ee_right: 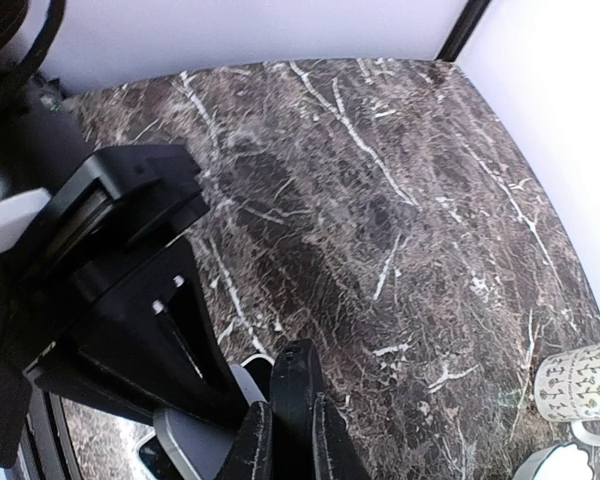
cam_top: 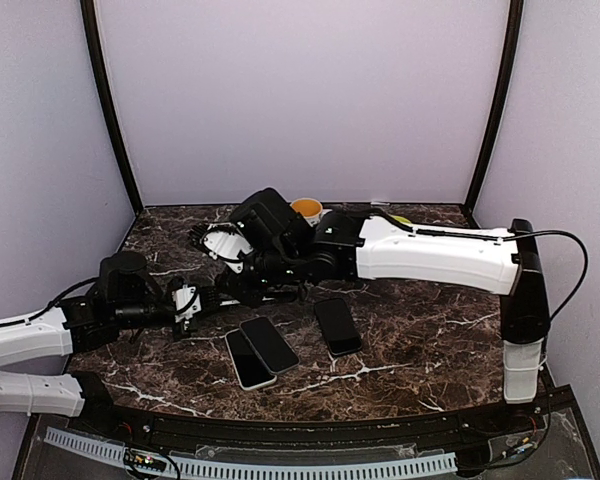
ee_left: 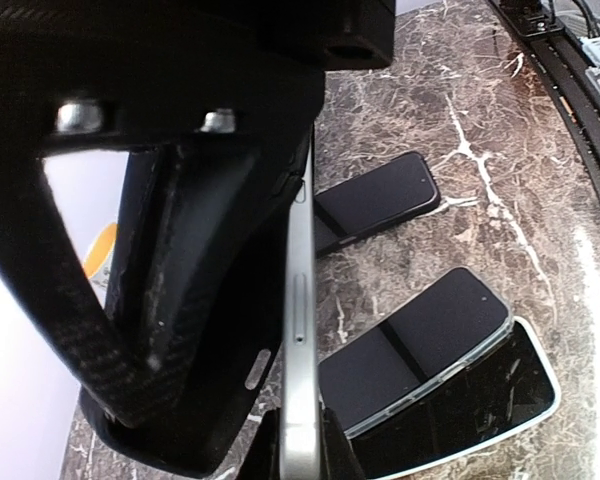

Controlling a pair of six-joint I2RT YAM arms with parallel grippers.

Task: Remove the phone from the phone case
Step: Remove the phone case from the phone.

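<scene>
The phone (ee_left: 300, 330) shows edge-on, a silver frame with a side slot, and my left gripper (ee_left: 302, 450) is shut on its lower end. The black phone case (ee_left: 180, 320) stands just left of it, bent away from the frame. In the right wrist view my right gripper (ee_right: 291, 438) is shut on the rim of the phone case (ee_right: 302, 375), with the grey phone (ee_right: 195, 440) beside it. From above, the left gripper (cam_top: 202, 300) and the right gripper (cam_top: 242, 288) meet above the table's left middle, and their bodies partly hide the phone and case.
Three other phones lie on the marble table (cam_top: 430, 340): a white-edged one (cam_top: 248, 362), one in a clear case (cam_top: 270, 345) and a black one (cam_top: 337, 325). A yellow-lined mug (cam_top: 307, 208) and a white patterned object (cam_top: 220, 243) sit at the back.
</scene>
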